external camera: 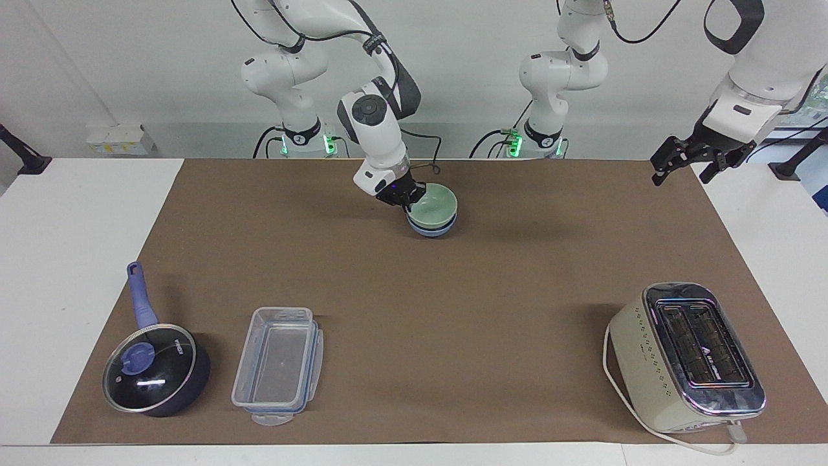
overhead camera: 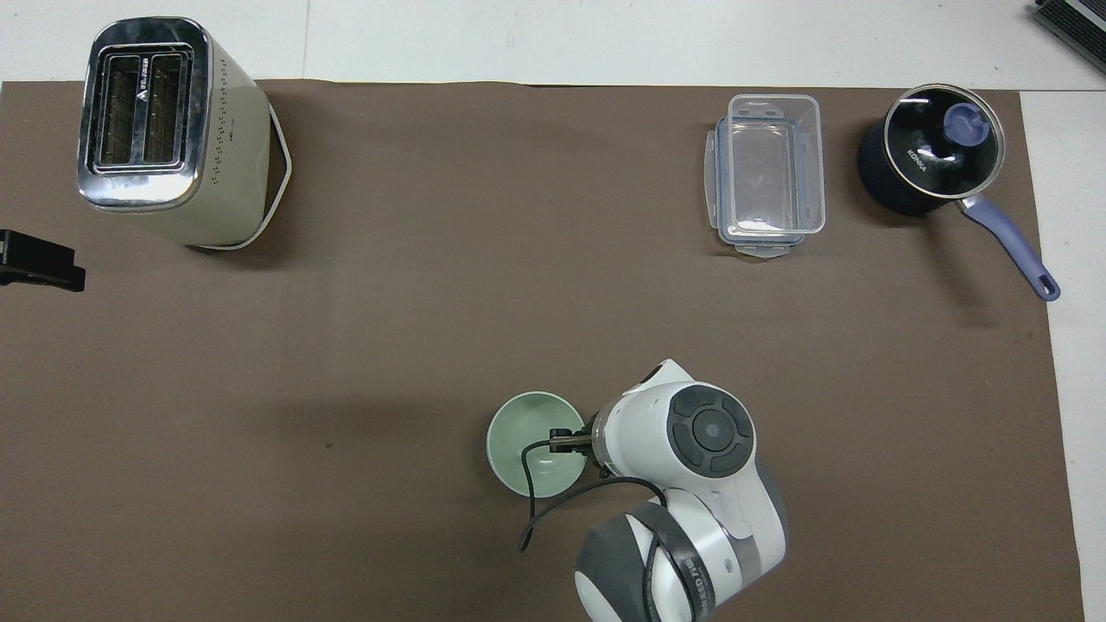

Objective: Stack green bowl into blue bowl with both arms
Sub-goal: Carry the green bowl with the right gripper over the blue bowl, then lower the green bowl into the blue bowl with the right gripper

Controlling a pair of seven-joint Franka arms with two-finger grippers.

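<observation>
Stack formed near the robots' edge of the surface (external camera: 453,291): green bowl (external camera: 437,206) nested in blue bowl (external camera: 433,228). Right tool (external camera: 405,195) at the green rim, grip state unclear; release and retreat remain. Left tool (external camera: 695,158) waits open, off at its end.

A white table (external camera: 77,259) is covered across most of its top by a brown paper sheet (external camera: 453,304), with bare white margins at both ends. A plain white wall (external camera: 466,77) rises at the robots' end, with a pale socket strip (external camera: 116,139) low on it toward the right arm's end. A sliver of window (external camera: 816,97) with greenery shows at the left arm's end, and the light is even and soft.
</observation>
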